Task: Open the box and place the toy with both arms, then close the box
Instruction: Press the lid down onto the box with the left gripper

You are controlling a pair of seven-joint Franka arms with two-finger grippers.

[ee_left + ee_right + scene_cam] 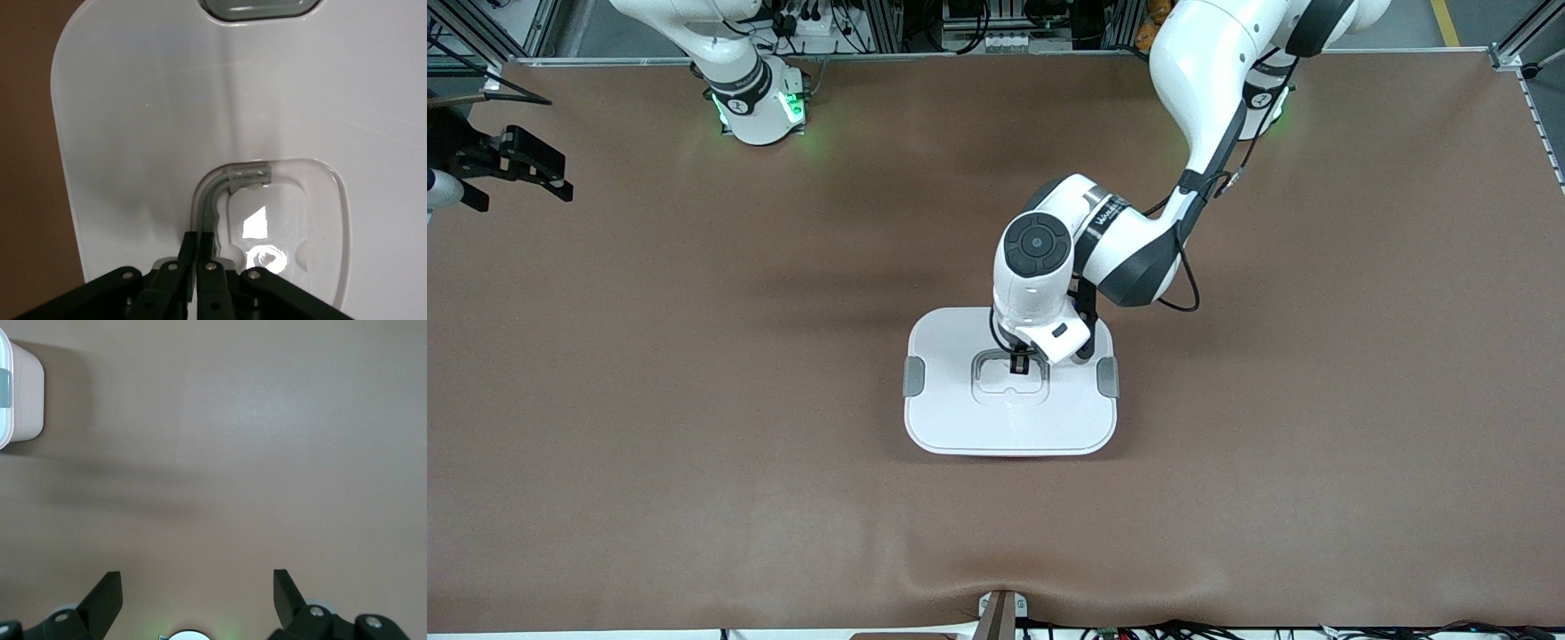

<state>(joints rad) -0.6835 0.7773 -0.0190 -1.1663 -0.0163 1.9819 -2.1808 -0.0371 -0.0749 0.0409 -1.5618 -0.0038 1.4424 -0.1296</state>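
The box [1011, 418] is seen in the middle of the table [694, 356], with its white lid [960, 418] on. The left gripper [1019, 364] is set down in the dip in the middle of the lid. Its fingers [200, 247] are pressed together on the thin handle [220, 190] there. A grey clip [913, 376] is seen on each short side of the box. The right gripper [525, 169] is held over the right arm's end of the table, well apart from the box, waiting. Its fingers [107, 597] are spread wide, and nothing is held in them.
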